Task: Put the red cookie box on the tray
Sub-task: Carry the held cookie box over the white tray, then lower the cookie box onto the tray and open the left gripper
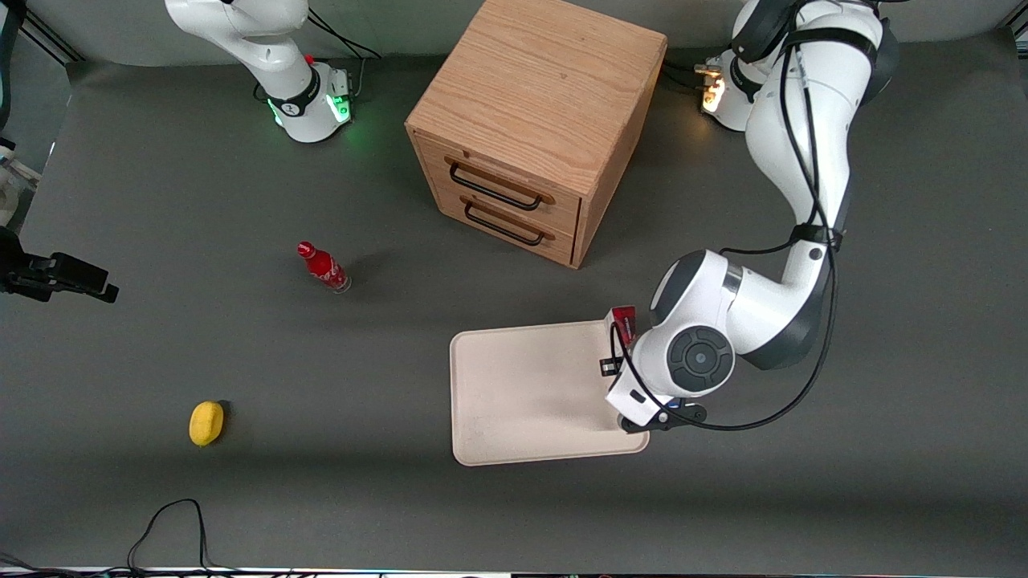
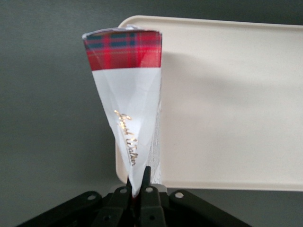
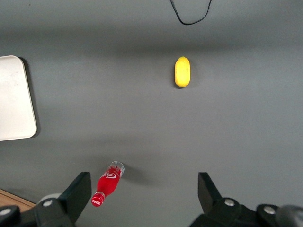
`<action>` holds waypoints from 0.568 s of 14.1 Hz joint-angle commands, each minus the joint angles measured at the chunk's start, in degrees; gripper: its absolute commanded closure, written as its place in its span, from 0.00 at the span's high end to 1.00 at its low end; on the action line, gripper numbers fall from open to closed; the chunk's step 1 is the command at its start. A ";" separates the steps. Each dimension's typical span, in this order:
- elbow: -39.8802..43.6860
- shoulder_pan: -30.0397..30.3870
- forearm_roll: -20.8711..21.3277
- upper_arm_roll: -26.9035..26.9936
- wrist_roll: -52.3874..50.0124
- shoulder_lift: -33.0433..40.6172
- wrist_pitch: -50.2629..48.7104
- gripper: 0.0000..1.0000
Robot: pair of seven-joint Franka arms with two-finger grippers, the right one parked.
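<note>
Tartan-red flat cookie box (image 2: pixel 124 49) in gripper (image 2: pixel 140 185), seemingly above smooth tray (image 2: pixel 227 104)

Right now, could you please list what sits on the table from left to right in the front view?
Yellow lemon → red bottle → wooden cabinet → tray → red cookie box, held in the end effector over the tray's edge.
</note>
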State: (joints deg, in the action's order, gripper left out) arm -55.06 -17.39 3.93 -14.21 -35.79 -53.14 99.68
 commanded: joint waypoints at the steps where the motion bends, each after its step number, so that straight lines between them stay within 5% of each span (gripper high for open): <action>1: -0.93 -1.25 0.73 0.68 -1.74 -0.48 2.62 0.00; 8: -1.98 -0.98 2.04 1.11 -0.95 -1.62 5.34 0.00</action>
State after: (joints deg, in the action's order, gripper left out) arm -56.61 -18.07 4.41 -13.70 -36.02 -55.22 104.14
